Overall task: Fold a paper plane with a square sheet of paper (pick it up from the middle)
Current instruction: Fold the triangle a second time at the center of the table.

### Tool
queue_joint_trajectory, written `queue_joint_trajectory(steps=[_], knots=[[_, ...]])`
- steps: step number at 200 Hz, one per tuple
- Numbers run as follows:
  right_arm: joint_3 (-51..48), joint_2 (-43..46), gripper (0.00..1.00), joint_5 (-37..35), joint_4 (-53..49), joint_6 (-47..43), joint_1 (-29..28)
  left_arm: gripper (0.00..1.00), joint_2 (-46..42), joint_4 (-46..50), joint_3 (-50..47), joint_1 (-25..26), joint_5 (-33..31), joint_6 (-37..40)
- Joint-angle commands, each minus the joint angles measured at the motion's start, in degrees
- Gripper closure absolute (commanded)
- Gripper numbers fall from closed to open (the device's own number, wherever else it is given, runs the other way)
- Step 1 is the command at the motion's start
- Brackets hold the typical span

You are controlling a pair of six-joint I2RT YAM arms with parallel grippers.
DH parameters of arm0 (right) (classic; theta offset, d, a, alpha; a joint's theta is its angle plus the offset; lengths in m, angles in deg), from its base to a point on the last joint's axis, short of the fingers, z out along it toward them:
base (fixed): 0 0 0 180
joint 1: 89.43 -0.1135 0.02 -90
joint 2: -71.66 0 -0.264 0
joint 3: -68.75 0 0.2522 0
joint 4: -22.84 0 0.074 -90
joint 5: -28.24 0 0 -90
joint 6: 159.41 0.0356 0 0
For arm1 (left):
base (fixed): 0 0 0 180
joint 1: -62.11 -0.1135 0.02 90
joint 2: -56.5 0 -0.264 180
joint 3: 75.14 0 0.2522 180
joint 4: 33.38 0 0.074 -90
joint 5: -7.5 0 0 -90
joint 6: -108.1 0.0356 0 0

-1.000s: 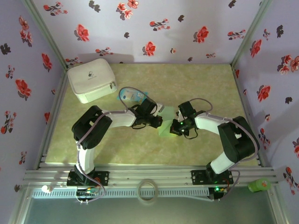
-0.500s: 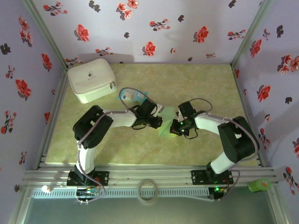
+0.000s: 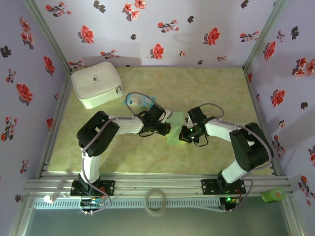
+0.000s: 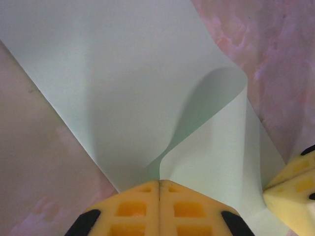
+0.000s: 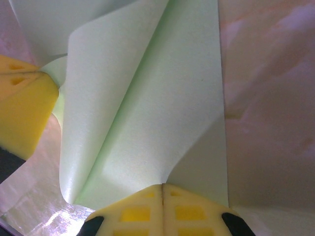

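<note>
The square sheet of paper (image 3: 176,126) is pale mint green and lies at mid-table between my two grippers. My left gripper (image 3: 168,130) is shut on its left side. In the left wrist view the yellow fingertips (image 4: 158,183) meet on a raised, curled flap of the paper (image 4: 123,73). My right gripper (image 3: 183,133) is shut on the right side. In the right wrist view its fingertips (image 5: 162,186) pinch the paper (image 5: 147,98), which curls up and over to the left. Each wrist view also catches a yellow finger of the other gripper, the right one's (image 4: 294,192) and the left one's (image 5: 24,110).
A white zipped pouch (image 3: 96,83) stands at the back left. A small blue-and-white packet (image 3: 140,102) lies just behind the left wrist. Floral walls close in three sides. A tape ring (image 3: 156,200) and a green object (image 3: 273,195) sit by the front rail.
</note>
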Motion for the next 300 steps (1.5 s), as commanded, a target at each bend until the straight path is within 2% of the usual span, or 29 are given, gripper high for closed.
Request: queue_joint_trajectory(steps=[1, 58, 84, 110, 136, 148, 175, 201, 224, 300], knots=[[-0.1, -1.6, 0.95, -3.1, -3.8, -0.9, 0.4, 1.0, 0.2, -1.1, -0.9, -0.3, -1.3, -0.2], [0.5, -1.6, 0.94, -2.8, -3.7, -0.9, 0.4, 1.0, 1.1, -0.4, -1.5, -0.3, -0.9, -0.2], [1.3, -0.5, 0.9, -3.0, -2.8, 0.4, 0.6, 1.0, 1.3, -0.1, -1.9, -0.4, -0.8, -0.4], [0.3, 3.5, 0.85, -1.4, 1.8, 4.3, 1.3, 1.0, 1.6, -0.6, -2.3, -0.1, -0.5, -0.8], [-1.6, 7.3, 0.84, 1.3, 8.0, 8.8, 2.3, 1.0, 1.7, -1.0, -2.8, 0.0, -0.6, -1.2], [-2.6, 7.5, 0.86, 3.3, 12.0, 11.7, 2.4, 1.0, 1.8, -0.8, -2.7, 0.0, -0.6, -1.1], [-4.6, 4.6, 0.98, 6.8, 20.7, 18.7, 2.4, 1.0, 1.4, -0.6, -2.9, 0.0, -1.0, -1.1], [-6.1, 3.2, 1.0, 7.7, 27.7, 22.7, 2.4, 1.0, 1.4, -0.5, -2.8, 0.0, -1.1, -1.3], [-4.9, 0.5, 1.0, 9.8, 29.6, 23.4, 2.4, 1.0, 1.5, -0.4, -2.6, 0.0, -1.1, -1.1], [-4.1, -3.2, 1.0, 8.2, 27.9, 22.0, 2.3, 1.0, 1.5, 0.6, -2.3, 0.0, -1.8, -0.9]])
